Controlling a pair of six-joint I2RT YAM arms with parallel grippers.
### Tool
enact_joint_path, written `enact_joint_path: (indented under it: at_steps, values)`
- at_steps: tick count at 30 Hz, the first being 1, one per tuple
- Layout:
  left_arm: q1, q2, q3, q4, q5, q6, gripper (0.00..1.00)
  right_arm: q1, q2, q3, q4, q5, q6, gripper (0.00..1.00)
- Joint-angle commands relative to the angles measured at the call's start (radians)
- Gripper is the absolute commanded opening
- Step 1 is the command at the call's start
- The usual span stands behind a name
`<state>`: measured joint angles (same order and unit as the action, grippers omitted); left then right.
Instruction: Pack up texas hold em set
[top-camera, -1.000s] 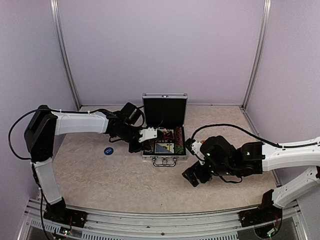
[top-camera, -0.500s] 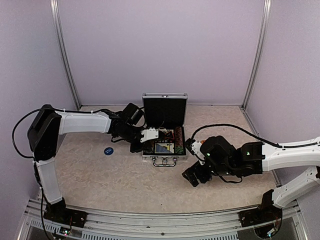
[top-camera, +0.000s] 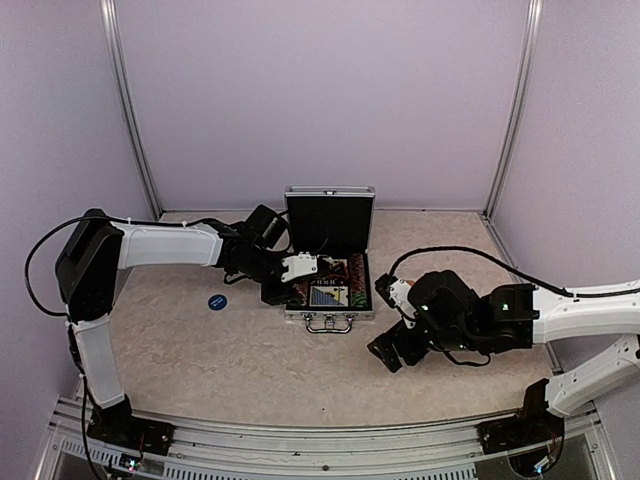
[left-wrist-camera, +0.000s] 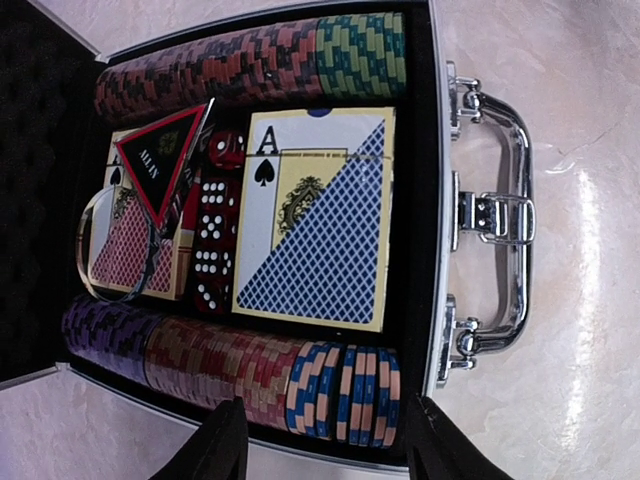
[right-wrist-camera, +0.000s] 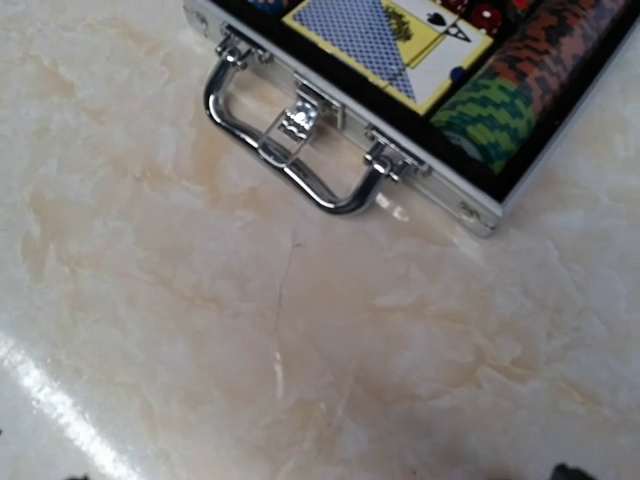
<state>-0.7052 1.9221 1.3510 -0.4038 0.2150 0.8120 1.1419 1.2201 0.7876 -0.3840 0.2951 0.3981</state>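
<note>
— Where's the case (top-camera: 345, 313) sitting?

— Middle of the tabletop (top-camera: 250, 365), open. The lid (top-camera: 329, 225) stands up on the 12 o'clock side and the chrome handle (top-camera: 329, 323) faces 6 o'clock, toward the arm bases. Its long axis runs 9 to 3.

— And the left hand (top-camera: 283, 288)?

— Right over the case's 9 o'clock rim. From its own camera the two fingers (left-wrist-camera: 228, 445) stand apart above that edge with nothing gripped between them. I'd call it released, touching nothing that I can make out.

— What's packed inside?

— Two rows of striped chips (left-wrist-camera: 250, 65) lie along the side walls, running from lid to handle. Between them a card deck (left-wrist-camera: 315, 215) shows the ace of spades. A line of red dice (left-wrist-camera: 210, 245) lies just beside it, pointing the same way. A black triangle marker (left-wrist-camera: 160, 160) rests tilted over a second deck near the lid.

— Anything left outside?

— A blue disc (top-camera: 217, 301) lies flat at 9 o'clock from the case, well apart from it, just on the 6 o'clock side of the left forearm.

— The right hand (top-camera: 387, 352)?

— At about 4 o'clock from the case, near but clear of it. The jaws are spread wide and it holds nothing. Its camera looks down on bare tabletop, with the handle and the case's front corner at the top of the view.
</note>
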Motion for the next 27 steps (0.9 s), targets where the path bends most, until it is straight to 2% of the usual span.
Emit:
enact_joint_path:
  at_steps: [1,8,20,27]
  values:
    - [0.008,-0.042,0.010,0.036,-0.041,-0.024,0.55,-0.017,-0.054,-0.016,-0.026,0.012,0.026,1.00]
    - [0.000,-0.034,0.029,-0.037,0.039,-0.013,0.57,-0.018,-0.053,-0.017,-0.036,0.018,0.040,1.00]
    - [0.001,0.044,0.058,-0.029,-0.043,-0.027,0.56,-0.017,-0.053,-0.025,-0.036,0.022,0.044,1.00]
    - [0.004,0.052,0.070,-0.063,-0.001,-0.027,0.56,-0.019,-0.053,-0.034,-0.030,0.020,0.045,1.00]
